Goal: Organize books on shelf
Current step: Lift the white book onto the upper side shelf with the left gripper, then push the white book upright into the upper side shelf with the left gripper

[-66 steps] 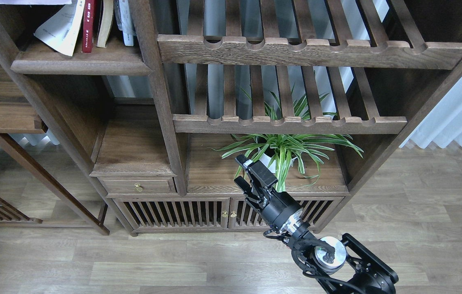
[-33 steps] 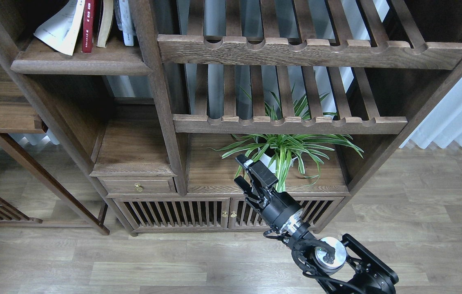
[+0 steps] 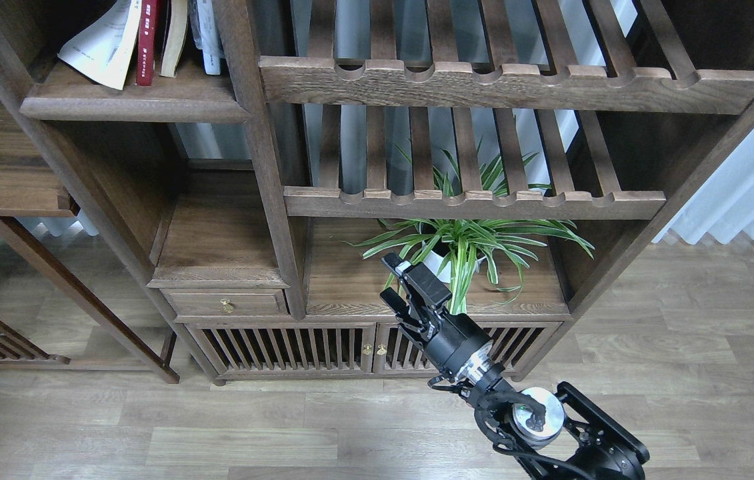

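Observation:
The books stand at the top left on the shelf [image 3: 130, 107], a solid dark-brown board with a moulded front edge. A pale white paperback [image 3: 100, 47] leans to the right against a dark red book [image 3: 147, 40]. A yellowish book [image 3: 173, 37] stands beside the red one, with more pale items [image 3: 207, 33] to its right. Their tops are cut off by the frame's edge. My right gripper [image 3: 391, 280] is far below them, in front of the cabinet top by the plant. Its jaws are apart and empty. My left gripper is out of view.
Two slatted racks with notched front rails [image 3: 510, 83] [image 3: 470, 200] fill the right bay. A potted spider plant [image 3: 467, 247] stands under them, just behind my gripper. A small drawer [image 3: 223, 303] and slatted cabinet doors [image 3: 283, 347] sit below. A side table [image 3: 3, 167] stands at the left.
The whole view has hardly changed, and the books sit in about the same place in the frame. My right gripper has barely moved.

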You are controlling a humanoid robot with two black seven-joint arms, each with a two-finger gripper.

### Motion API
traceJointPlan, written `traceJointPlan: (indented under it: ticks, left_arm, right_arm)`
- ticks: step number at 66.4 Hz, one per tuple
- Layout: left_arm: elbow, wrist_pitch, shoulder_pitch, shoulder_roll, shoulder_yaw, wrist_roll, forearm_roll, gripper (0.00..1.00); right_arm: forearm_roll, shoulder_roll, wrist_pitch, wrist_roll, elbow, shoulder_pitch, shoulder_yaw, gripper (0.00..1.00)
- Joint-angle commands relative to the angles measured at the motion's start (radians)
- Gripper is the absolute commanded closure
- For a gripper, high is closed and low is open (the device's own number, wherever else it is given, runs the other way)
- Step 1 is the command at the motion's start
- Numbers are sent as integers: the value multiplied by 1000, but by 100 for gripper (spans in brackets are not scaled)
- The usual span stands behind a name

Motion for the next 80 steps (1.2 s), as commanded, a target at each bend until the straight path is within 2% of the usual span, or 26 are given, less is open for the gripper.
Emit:
traceJointPlan:
  ticks: [1, 14, 38, 56, 80]
  left_arm:
    - [7, 0, 1, -29, 2, -48, 0, 98]
    - [7, 0, 5, -33, 4, -104, 13, 98]
    - [7, 0, 40, -38, 0, -272, 62, 98]
    - [27, 0, 74, -64, -9, -303, 63, 98]
    - [37, 0, 77, -65, -9, -314, 115, 98]
  right_arm:
    - [1, 0, 2, 0, 3, 0, 5, 1]
    - [3, 0, 2, 0, 4, -2, 6, 1]
    - [3, 0, 11, 0, 4, -2, 8, 1]
    - [3, 0, 11, 0, 9, -5, 9, 1]
    - [3, 0, 29, 0, 18, -9, 11, 1]
